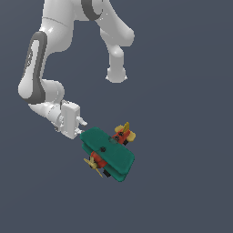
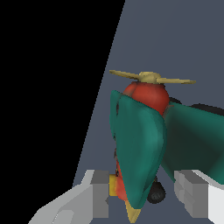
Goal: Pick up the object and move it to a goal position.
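My hand [image 1: 82, 127] is open and empty by the toy biplane [image 1: 109, 154], just short of the end of its teal-green wings [image 1: 107, 150] on the exterior view's left side. In the wrist view my two grey fingers [image 2: 98, 192] stand on either side of the wing edge [image 2: 138, 144], wide apart with free space beside the wing, so nothing is held yet.

The biplane is in front of my hand, tilted, its two wings stacked close together and slanting down toward the exterior view's right. The red body [image 1: 97, 159] crosses between the wings. A yellow propeller [image 1: 94, 164] sticks out at the lower end in the exterior view, and the yellow tail [image 1: 124, 131] shows at the upper end. A black wheel [image 2: 156, 192] sits just beside my fingers in the wrist view, and the propeller [image 2: 151, 78] spreads flat above the red nose [image 2: 146, 94].

Everything around me is a plain slate-blue surface [image 1: 182, 136], even in tone, with no edges, seams or marks that I can make out. I cannot tell whether the plane touches it or is clear of it. In the wrist view a solid black area [image 2: 43, 87] covers one side, cut off from the slate-blue by a straight slanted line.

My white arm [image 1: 41, 73] bends down from the top of the exterior view to the hand.
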Robot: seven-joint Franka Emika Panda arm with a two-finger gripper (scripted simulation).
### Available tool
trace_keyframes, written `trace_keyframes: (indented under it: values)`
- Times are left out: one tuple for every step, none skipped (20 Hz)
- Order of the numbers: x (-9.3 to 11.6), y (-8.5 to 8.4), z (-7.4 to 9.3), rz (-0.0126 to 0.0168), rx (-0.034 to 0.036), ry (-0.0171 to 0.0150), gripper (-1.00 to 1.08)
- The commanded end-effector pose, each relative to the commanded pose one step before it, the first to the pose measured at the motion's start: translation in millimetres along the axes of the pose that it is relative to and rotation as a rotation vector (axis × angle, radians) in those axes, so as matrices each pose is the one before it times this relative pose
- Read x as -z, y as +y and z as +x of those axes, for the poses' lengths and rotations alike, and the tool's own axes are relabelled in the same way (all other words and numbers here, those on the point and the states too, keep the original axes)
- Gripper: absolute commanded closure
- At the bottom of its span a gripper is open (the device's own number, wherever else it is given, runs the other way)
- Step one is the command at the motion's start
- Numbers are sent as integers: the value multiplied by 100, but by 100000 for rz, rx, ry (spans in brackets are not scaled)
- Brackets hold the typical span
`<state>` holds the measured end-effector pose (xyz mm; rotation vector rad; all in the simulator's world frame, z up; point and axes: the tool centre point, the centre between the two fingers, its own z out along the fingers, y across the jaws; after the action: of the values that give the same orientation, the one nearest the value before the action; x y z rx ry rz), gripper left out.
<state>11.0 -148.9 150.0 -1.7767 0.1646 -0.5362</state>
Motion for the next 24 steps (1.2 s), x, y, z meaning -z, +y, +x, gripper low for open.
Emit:
trace_keyframes:
  values:
    - [-264, 324, -320, -74, -195, -112, -20]
    - [-66, 85, -83, -28, -36, -18, -20]
    - [-35, 38, -51, 0, 0, 0, -20]
    - [-23, 39, -20, -29, -35, -18, -20]
    - [48, -78, 68, 47, 1, -14, -20]
    - [-59, 1, -1, 0, 0, 0, -20]
    - [-176, 3, -4, 0, 0, 0, -20]
    - [-293, 4, -8, 0, 0, 0, -20]
    - [-411, 3, -13, 0, 0, 0, -20]
    - [-527, 0, -21, 0, 0, 0, -20]
    - [-613, 20, -31, -34, -35, 1, -20]
    - [-526, 18, -33, -27, -41, -2, -20]
    - [-408, -13, -29, 0, 0, 0, -20]
    - [-293, 20, -23, -21, -44, -4, -20]
    - [-174, -7, -14, 0, 0, 0, -20]
    - [-58, -3, -5, 0, 0, 0, -20]
    - [0, 0, 0, 0, 0, 0, 108]
    - [0, 0, 0, 0, 0, 0, 108]
    - [0, 0, 0, 0, 0, 0, 108]
    - [0, 0, 0, 0, 0, 0, 108]
    - [0, 0, 0, 0, 0, 0, 108]
    - [0, 0, 0, 0, 0, 0, 108]
    - [0, 0, 0, 0, 0, 0, 108]
    - [0, 0, 0, 0, 0, 0, 108]
